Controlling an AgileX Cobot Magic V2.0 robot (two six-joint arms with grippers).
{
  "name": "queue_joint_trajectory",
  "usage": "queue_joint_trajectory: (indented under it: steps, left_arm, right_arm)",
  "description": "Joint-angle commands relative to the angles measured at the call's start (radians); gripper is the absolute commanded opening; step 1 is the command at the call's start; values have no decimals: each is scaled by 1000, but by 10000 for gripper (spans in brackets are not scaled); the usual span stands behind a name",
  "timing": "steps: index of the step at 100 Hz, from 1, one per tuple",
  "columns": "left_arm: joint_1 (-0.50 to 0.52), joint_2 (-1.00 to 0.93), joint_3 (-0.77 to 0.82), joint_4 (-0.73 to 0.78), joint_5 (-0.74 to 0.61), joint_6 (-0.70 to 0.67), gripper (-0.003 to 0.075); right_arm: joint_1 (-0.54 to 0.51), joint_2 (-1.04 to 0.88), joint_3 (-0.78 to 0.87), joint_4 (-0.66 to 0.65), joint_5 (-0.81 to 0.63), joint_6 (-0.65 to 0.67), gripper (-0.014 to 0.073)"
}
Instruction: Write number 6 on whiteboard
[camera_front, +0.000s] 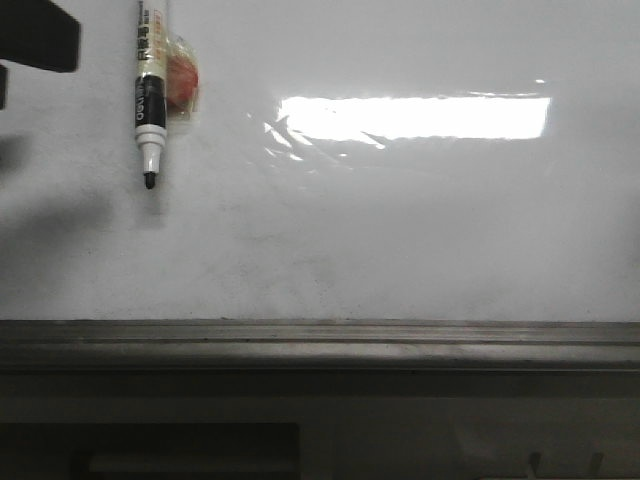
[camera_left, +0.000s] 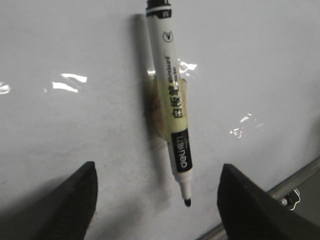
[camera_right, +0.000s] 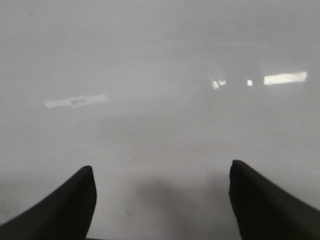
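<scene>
The whiteboard (camera_front: 400, 240) fills the front view, glossy white with faint grey smudges. No number 6 is in view on it. An uncapped white and black marker (camera_front: 150, 90) lies against the board at the upper left, bare black tip toward the ledge, resting over a red-orange ball in a clear wrapper. In the left wrist view the marker (camera_left: 172, 100) points down between the fingers of my left gripper (camera_left: 158, 167), which is open and apart from it. My right gripper (camera_right: 162, 167) is open over the bare whiteboard (camera_right: 160, 75), holding nothing.
A grey metal ledge (camera_front: 320, 340) runs along the board's near edge and shows as a strip (camera_left: 295, 180) in the left wrist view. A bright rectangular light reflection (camera_front: 415, 117) sits at the upper right. A dark part of my left arm (camera_front: 38, 38) shows in the top left corner.
</scene>
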Motion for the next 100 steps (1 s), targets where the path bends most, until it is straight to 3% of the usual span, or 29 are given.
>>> queue_joint_trajectory:
  steps: [1,39,48,61,85,100]
  left_arm:
    - [-55,69,-62,-32,-103,12,460]
    - [-100,259,-124,-34,-170,12,445]
    - [-100,263,-124,-34,-167,12,319]
    - [-100,244,-124,-25,-165,12,-24]
    - [-100,161,-124,63,-120,13,-20]
    - [-100,108,-169,245,91,13,-20]
  right_arm:
    - [-5,12,-34,14,-50,-14,498]
    - [-5,12,-34,14,-45,-14,498]
    - [-5,12,-34,14,-45,-14,498]
    - [-5,12,-34,14,-45,-14,498]
    - [-3,12,-34,25,-22,-20,479]
    - [37,56,-70,247,82,-275,435]
